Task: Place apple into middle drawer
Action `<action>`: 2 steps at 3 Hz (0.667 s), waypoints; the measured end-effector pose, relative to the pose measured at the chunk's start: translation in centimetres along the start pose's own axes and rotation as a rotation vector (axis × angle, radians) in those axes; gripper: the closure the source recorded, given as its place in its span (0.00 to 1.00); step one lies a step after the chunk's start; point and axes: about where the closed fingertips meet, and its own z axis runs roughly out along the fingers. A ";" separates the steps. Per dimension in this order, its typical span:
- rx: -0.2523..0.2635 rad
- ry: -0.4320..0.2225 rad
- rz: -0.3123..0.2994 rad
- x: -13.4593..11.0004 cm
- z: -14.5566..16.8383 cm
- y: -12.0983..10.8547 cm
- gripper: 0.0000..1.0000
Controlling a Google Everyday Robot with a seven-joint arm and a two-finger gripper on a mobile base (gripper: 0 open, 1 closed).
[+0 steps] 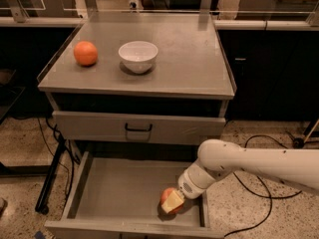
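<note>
The red apple is low inside the open middle drawer, near its front right corner, at or just above the grey floor. My gripper reaches in from the right on a white arm. Its yellowish fingers are closed on the apple and cover its right front side. The rest of the drawer floor is bare.
Above the open drawer is a closed drawer front with a black handle. On the cabinet top stand an orange round fruit and a white bowl. Black cables lie on the floor at the right.
</note>
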 end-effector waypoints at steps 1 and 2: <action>0.020 -0.079 0.043 -0.9 1.4 -0.7 1.00; 0.013 -0.123 0.067 -1.8 2.9 -1.2 1.00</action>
